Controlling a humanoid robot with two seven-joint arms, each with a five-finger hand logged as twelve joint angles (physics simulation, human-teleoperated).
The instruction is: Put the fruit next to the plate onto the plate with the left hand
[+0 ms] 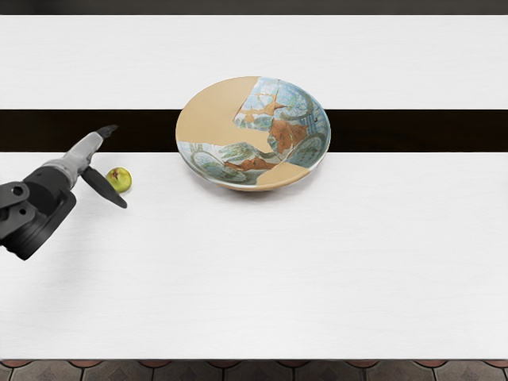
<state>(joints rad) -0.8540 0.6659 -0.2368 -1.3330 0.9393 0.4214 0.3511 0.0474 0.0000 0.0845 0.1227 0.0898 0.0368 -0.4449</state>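
A small yellow-green fruit point(119, 179) with a reddish spot lies on the white table, left of the plate. The plate point(208, 113) is a wide tan dish with blue, green and orange painted patches, standing at the table's middle back. My left hand point(105, 159) comes in from the left edge and hovers just left of the fruit. One dark finger point(104, 187) reaches down beside the fruit and another point(106, 130) points up and away. The fingers are spread and hold nothing. The fruit is in plain view beside the lower finger.
The white table point(317, 262) stretches wide toward the front and right. A dark gap point(413, 131) runs across behind the plate, with a second white surface point(254, 59) beyond it. Tiled floor shows along the bottom edge.
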